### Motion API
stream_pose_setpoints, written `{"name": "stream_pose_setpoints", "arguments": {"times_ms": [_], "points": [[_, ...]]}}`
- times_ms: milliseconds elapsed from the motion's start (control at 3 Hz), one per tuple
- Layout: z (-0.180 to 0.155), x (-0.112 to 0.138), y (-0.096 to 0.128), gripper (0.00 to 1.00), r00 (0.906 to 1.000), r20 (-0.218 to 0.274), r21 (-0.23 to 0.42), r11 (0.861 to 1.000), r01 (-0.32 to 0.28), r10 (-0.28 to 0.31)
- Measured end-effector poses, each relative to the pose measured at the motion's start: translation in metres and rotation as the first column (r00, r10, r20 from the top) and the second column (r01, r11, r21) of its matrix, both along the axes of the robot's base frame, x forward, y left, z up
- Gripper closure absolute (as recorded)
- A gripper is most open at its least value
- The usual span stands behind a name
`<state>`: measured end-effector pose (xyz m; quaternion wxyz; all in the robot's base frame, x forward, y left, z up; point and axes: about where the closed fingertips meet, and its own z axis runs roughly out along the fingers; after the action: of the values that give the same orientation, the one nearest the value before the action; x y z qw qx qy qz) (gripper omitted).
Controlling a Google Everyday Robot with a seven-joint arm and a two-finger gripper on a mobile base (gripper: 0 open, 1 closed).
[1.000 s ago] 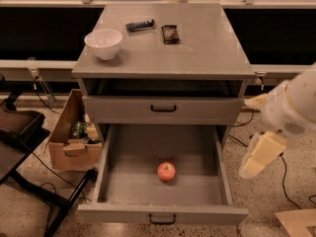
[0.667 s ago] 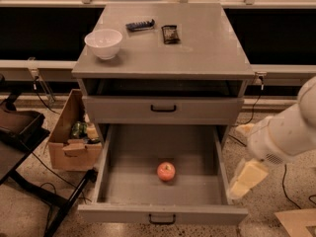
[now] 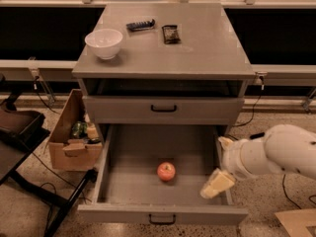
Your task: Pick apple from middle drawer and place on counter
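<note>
The red-orange apple (image 3: 166, 171) lies on the floor of the open middle drawer (image 3: 123, 181), near its middle. My gripper (image 3: 216, 183) hangs over the drawer's right front part, to the right of the apple and apart from it, on the white arm coming in from the right. The grey counter (image 3: 207, 48) is the cabinet's top, above the drawers.
A white bowl (image 3: 103, 43), a dark remote-like object (image 3: 140, 24) and a dark packet (image 3: 171, 33) lie on the counter. A shut shallower drawer front (image 3: 163, 108) sits above the open one. A cardboard box (image 3: 71, 137) with bottles stands at the left on the speckled floor.
My arm and gripper have moved left and down, from beside the cabinet's right side to over the drawer's right front part. The apple has not moved.
</note>
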<state>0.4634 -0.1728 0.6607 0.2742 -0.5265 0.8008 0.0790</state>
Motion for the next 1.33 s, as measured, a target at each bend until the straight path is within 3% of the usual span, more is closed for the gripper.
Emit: {"name": "stream_pose_setpoints", "arguments": {"times_ms": [333, 667, 1000, 1333], "points": [[0.009, 0.014, -0.002, 0.00, 0.9982, 0.056, 0.002, 1.000, 0.024, -0.024], [-0.003, 0.011, 0.007, 0.00, 0.9990, 0.036, 0.010, 1.000, 0.028, -0.028], [-0.034, 0.018, 0.022, 0.00, 0.9976, 0.036, 0.110, 0.992, 0.055, -0.059], [-0.098, 0.049, 0.042, 0.00, 0.9925, 0.074, 0.261, 0.962, 0.075, -0.097]]}}
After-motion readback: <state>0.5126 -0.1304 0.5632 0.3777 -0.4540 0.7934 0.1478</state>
